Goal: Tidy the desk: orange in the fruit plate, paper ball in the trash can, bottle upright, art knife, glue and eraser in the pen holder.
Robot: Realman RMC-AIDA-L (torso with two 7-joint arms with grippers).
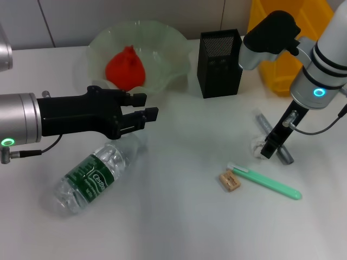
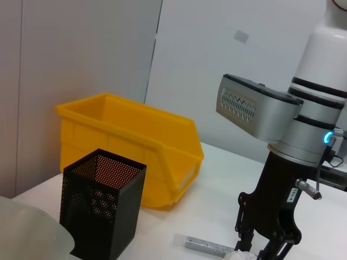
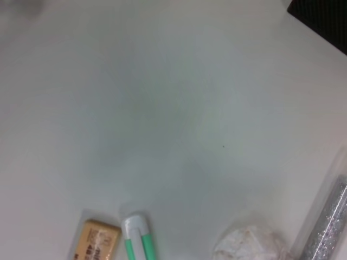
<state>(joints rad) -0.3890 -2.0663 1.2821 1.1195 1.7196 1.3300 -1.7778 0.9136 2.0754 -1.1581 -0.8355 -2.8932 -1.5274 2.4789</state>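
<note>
The orange point(image 1: 126, 67) lies in the pale green fruit plate point(image 1: 168, 38). Lying on its side on the desk point(image 1: 184, 216) is the bottle point(image 1: 92, 176). My left gripper point(image 1: 145, 106) hovers open just above its cap end, holding nothing. At the paper ball point(image 1: 258, 145) point(image 3: 249, 244) my right gripper point(image 1: 269, 149) points down, closing on it. The grey glitter glue point(image 1: 274, 136) point(image 2: 203, 245) lies right beside the ball. The green art knife point(image 1: 267, 182) and the tan eraser point(image 1: 230, 180) point(image 3: 97, 244) lie nearer the front. At the back stands the black mesh pen holder point(image 1: 219, 62).
The yellow trash can point(image 1: 276, 54) point(image 2: 135, 146) stands at the back right, next to the pen holder point(image 2: 100, 208). A wall runs behind the desk. The right arm's body point(image 2: 293, 135) rises over the glue.
</note>
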